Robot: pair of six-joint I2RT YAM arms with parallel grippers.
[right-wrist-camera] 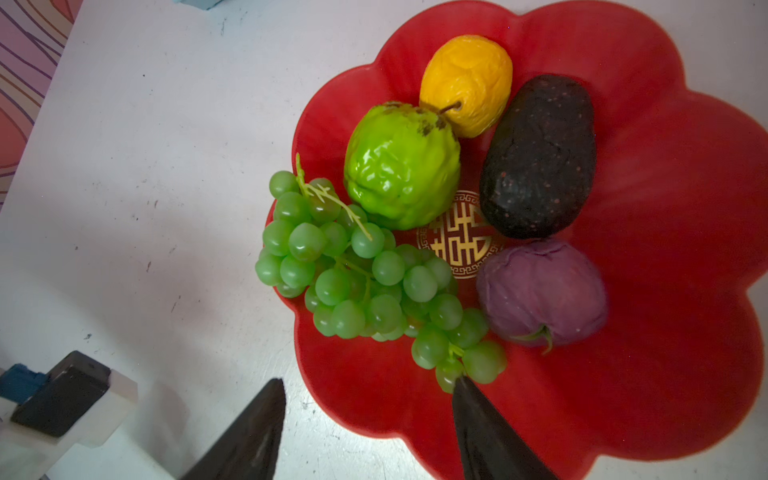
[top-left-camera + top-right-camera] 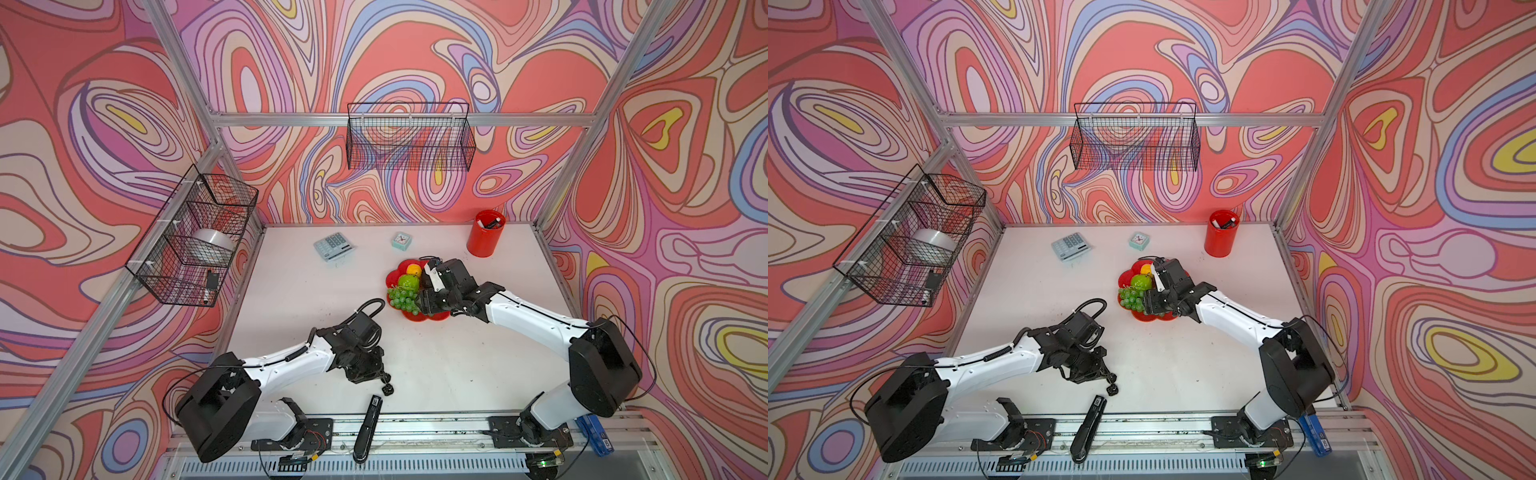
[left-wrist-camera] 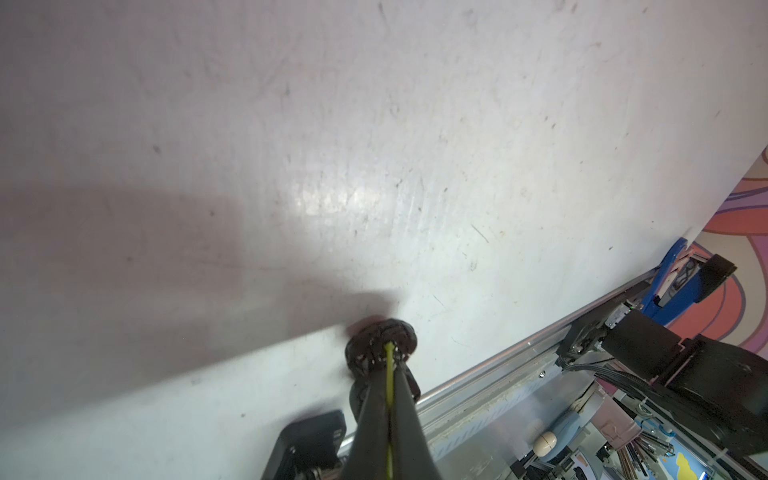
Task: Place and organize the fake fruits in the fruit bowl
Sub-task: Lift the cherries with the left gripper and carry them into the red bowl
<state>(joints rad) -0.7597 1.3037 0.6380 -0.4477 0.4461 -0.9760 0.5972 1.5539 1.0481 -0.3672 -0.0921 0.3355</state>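
Shallow glossy red flower-shaped fruit bowl, bare white tabletop beside it, holds a translucent green grape bunch overhanging the rim, a blackish avocado-like oval, a bumpy bright green fruit, a purple ball and a small yellow round fruit. Step, as judged: still placing fruit, with the next move to bring the dark piece in the left gripper to the bowl. Right gripper: jaws apart, empty, over the bowl's rim by the grapes; left gripper: closed near the table's front edge, holding a dark fruit piece.

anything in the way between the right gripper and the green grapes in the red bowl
Nothing visible does. The open right gripper hangs just off the translucent green grape bunch in the glossy red scalloped fruit bowl, one fingertip beside its end grapes.
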